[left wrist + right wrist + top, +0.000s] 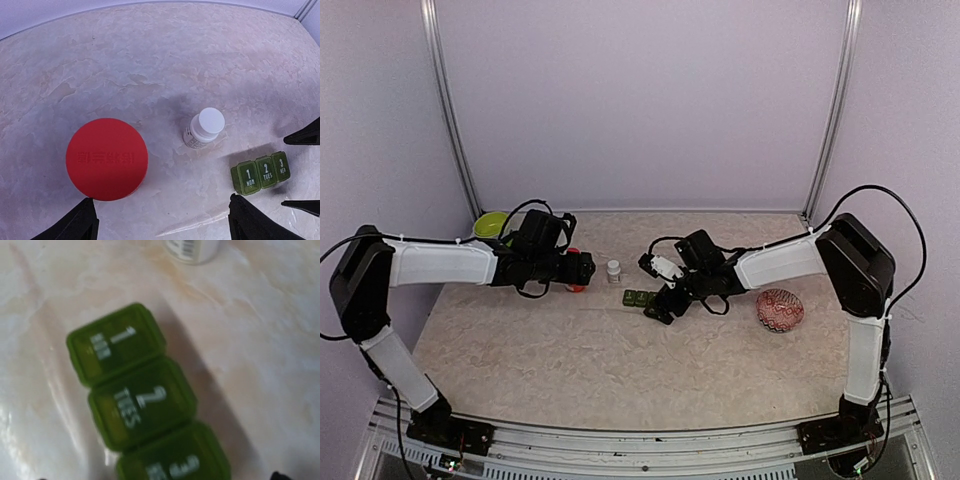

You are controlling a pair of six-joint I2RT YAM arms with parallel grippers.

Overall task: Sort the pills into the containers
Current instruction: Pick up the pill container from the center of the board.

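The containers [142, 402] are three joined dark green boxes with shut lids marked 1 MON, 2 TUES and 3, lying mid-table [640, 298] [260, 173]. My right gripper [658, 308] hovers low over their right end, open; its two dark fingers [305, 136] stand far apart in the left wrist view. My left gripper [162, 227] [585, 268] is open above bare table, with a red-capped bottle [106, 159] just ahead of its left finger. Ahead of it, a small white pill bottle [203, 129] [613, 271] stands between the red cap and the containers. No pills show in any view.
A lime-green bowl [490, 224] sits at the back left, behind the left arm. A pink patterned round object [780, 310] lies at the right, under the right forearm. Lilac walls close the table on three sides.
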